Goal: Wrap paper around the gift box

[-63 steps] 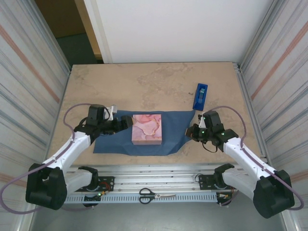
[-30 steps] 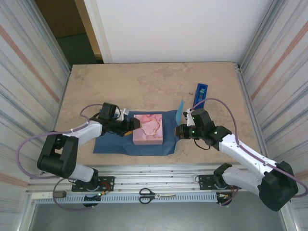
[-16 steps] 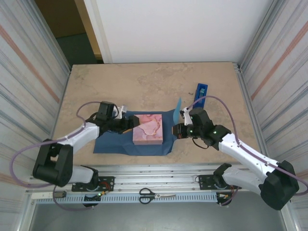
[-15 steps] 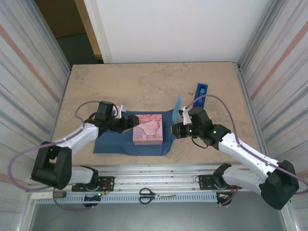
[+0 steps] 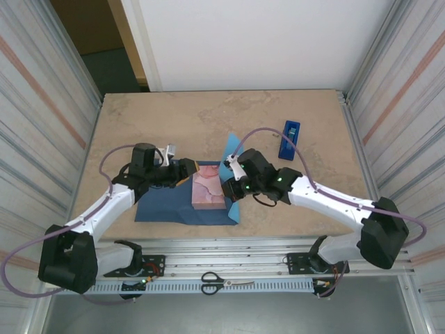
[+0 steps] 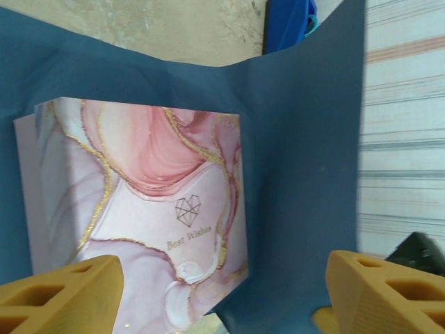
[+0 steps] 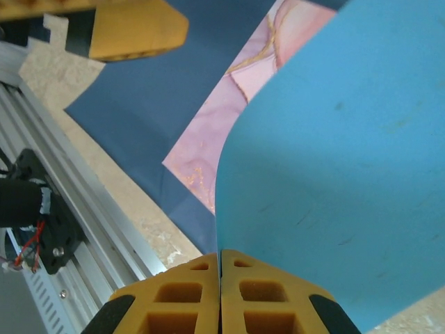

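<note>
The right gripper (image 7: 220, 255) has its two yellow fingers pressed flat together on an edge of the paper (image 7: 334, 139), pinching it. The sheet curls up from that pinch with its sky-blue face showing. From above, the right gripper (image 5: 231, 188) sits against the right side of the gift box (image 5: 207, 189), and the lifted flap stands over that side of the box. The right arm reaches a long way left from its base at the near right corner, forearm stretched low across the table, cable looping above it.

The left gripper (image 6: 222, 292) has its fingers spread wide apart and holds nothing. The marbled pink top of the gift box (image 6: 139, 209) lies just ahead of them, with the paper's navy face rising behind it. From above, the left gripper (image 5: 182, 172) is at the box's left side, over the flat part of the sheet. Its arm comes up from the near left corner with the elbow bent outward.

The box rests on the paper (image 5: 163, 202), which lies navy side up on the near middle of the tan stone-patterned table (image 5: 208, 118). A blue tape dispenser (image 5: 290, 139) lies well apart to the right. Scissors (image 5: 226, 282) sit on the metal rail in front. Ribbed panels flank the table, with a white wall (image 5: 264, 42) behind.
</note>
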